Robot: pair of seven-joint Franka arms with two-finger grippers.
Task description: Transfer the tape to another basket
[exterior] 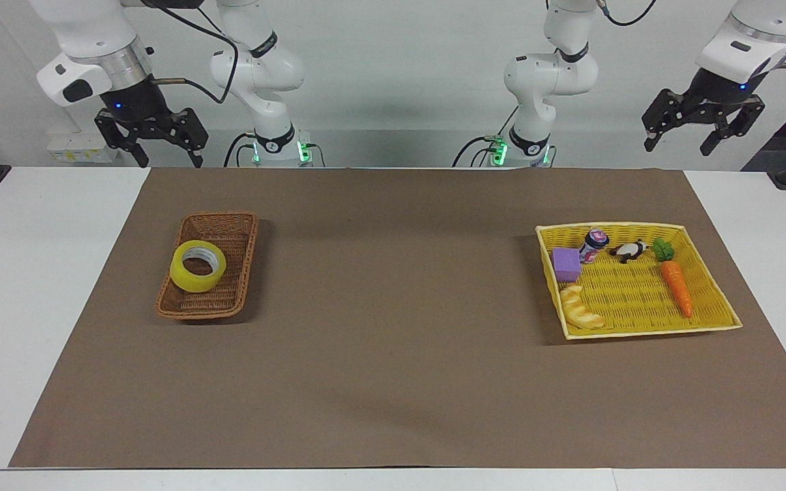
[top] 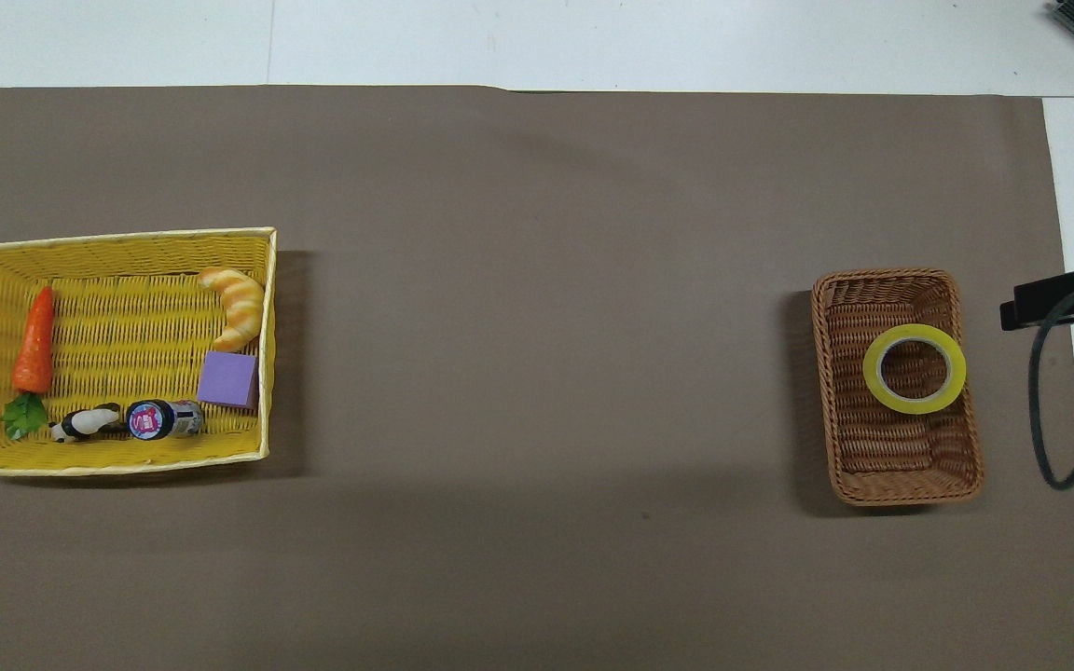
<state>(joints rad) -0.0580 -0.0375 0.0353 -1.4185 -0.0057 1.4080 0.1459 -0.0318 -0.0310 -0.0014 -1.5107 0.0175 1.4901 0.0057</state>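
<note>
The yellow tape roll (exterior: 198, 266) lies flat in the small brown wicker basket (exterior: 228, 228) toward the right arm's end of the table. It also shows in the overhead view (top: 915, 369), in the basket (top: 882, 294). My right gripper (exterior: 170, 158) is open and empty, raised high at the right arm's end of the table, apart from the basket. My left gripper (exterior: 677, 145) is open and empty, raised high at the left arm's end of the table. In the overhead view only part of each shows, at the side edges.
The large yellow tray basket (exterior: 611, 226) toward the left arm's end holds a carrot toy (exterior: 677, 286), a croissant toy (exterior: 580, 310), a purple block (exterior: 565, 264), a small bottle (exterior: 593, 244) and a panda toy (exterior: 630, 251). Brown mat (exterior: 393, 307) covers the table.
</note>
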